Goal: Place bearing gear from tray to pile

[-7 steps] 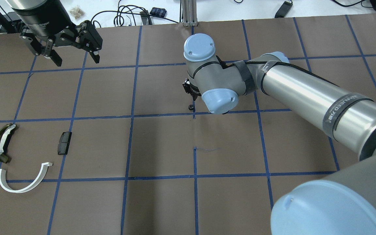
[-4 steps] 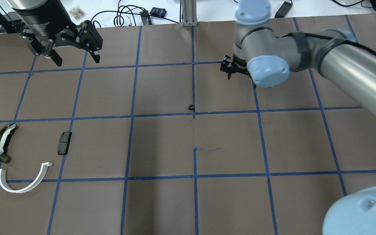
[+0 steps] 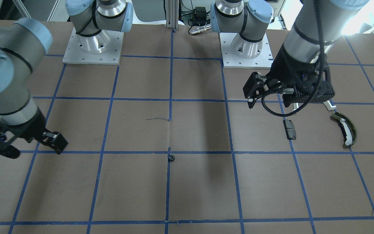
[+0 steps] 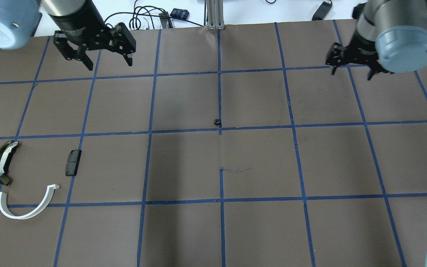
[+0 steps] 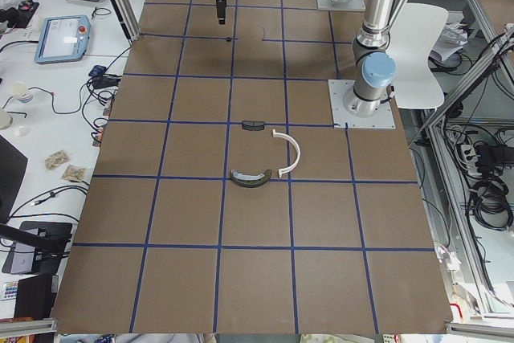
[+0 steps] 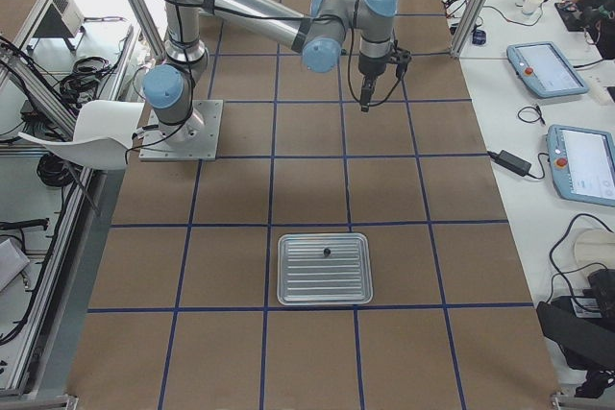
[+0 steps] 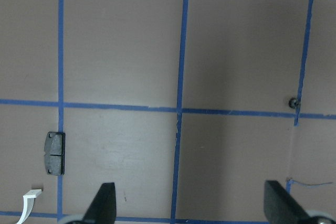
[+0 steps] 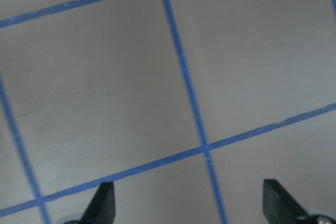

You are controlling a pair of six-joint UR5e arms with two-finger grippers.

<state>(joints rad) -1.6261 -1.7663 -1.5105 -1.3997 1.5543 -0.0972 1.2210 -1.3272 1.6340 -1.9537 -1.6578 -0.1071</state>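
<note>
A small black bearing gear (image 4: 217, 121) lies on the brown table by a blue tape crossing at the centre; it also shows in the front view (image 3: 171, 158) and the left wrist view (image 7: 293, 102). The pile lies at the left: an olive-green curved piece (image 4: 1, 162), a white half-ring (image 4: 26, 205) and a black block (image 4: 73, 162). My left gripper (image 4: 109, 65) is open and empty over the far left. My right gripper (image 4: 351, 74) is open and empty over the far right. A metal tray (image 6: 325, 285) holds a small dark part (image 6: 328, 253).
The table is brown paper with a blue tape grid. Cables and small devices lie beyond the far edge (image 4: 150, 18). The two arm bases (image 3: 93, 45) stand at the robot's side of the table. Tablets (image 6: 548, 69) lie on the side bench.
My right arm has swung from over the centre to the far right, open, leaving the gear on the table. My left gripper has shifted a little to the right.
</note>
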